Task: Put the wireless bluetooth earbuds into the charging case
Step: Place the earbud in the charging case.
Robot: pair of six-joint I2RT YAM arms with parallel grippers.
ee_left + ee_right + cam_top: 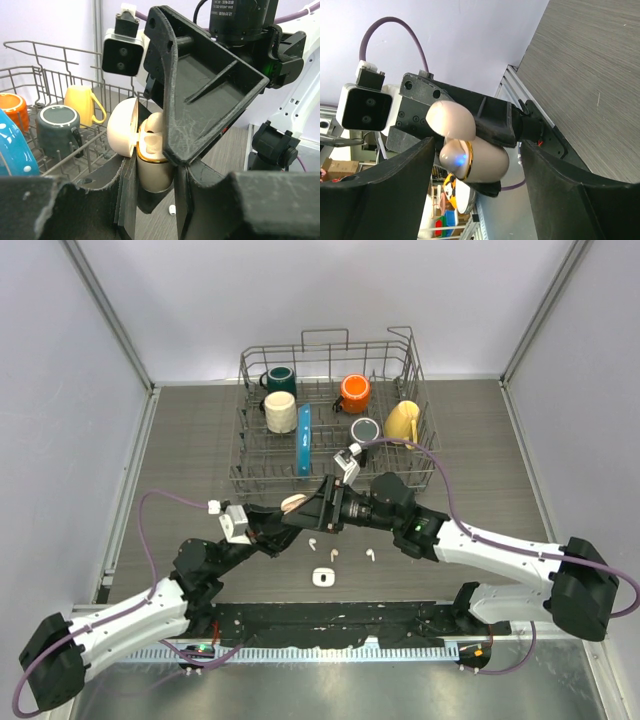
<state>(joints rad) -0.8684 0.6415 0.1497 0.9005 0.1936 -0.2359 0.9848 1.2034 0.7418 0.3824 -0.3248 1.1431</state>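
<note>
My left gripper [290, 508] is shut on a pale pink-beige charging case [155, 172] and holds it upright above the table with its lid [121, 127] open. A pink-beige earbud [153, 124] sits in the case's opening. My right gripper [318, 510] is open and empty. Its fingers [400, 190] stand on either side of the case [487, 160], where a blue light glows, and one finger [200, 95] hangs over the opening. Three earbuds lie on the table below [312, 541], [334, 554], [369, 554]. One white earbud shows under the case [171, 210].
A small white charging case [322, 577] lies on the table near the front. A wire dish rack [250, 475] stands behind the grippers with several mugs [281, 412] and a blue plate [304, 450] in it. Side walls close in the table.
</note>
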